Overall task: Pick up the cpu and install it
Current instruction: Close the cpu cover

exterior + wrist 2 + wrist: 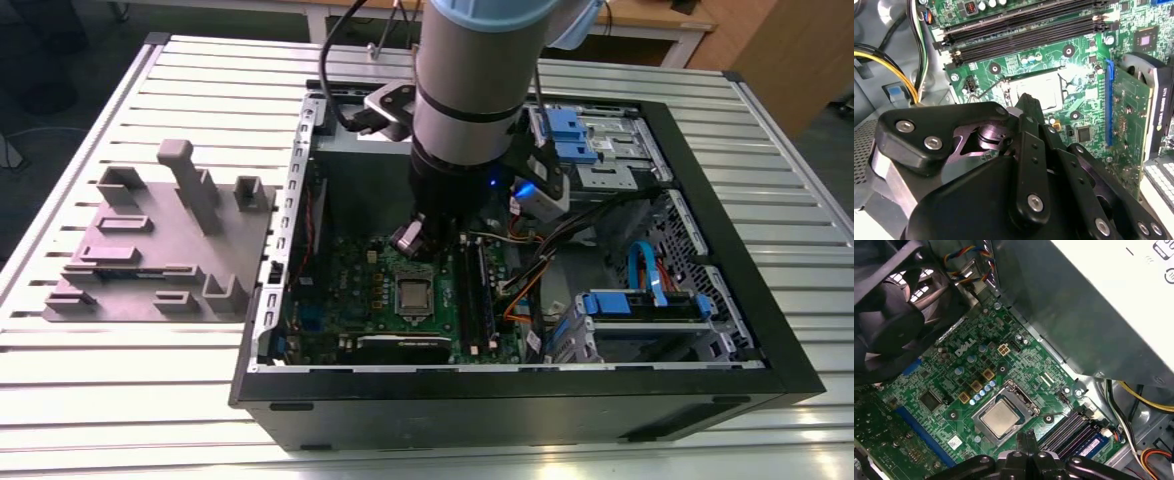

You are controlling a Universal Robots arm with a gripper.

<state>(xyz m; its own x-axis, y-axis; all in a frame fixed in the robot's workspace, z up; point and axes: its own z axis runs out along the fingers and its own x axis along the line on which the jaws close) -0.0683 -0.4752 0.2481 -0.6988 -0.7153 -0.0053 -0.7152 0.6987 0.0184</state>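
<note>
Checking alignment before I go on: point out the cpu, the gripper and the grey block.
cpu (1000,418), first wrist view, middle of its metal top.
gripper (1026,440), first wrist view, at its fingertips.
grey block (160,250), exterior view, its flat base.

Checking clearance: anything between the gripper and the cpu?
Nothing: in the first wrist view the gripper hangs just off the cpu, seated in its socket, with bare board between.

Open space above the cpu (1002,418) in its socket. Memory slots (1070,429) crowd one side, fan (891,315) and expansion card (1126,120) the others.
</note>
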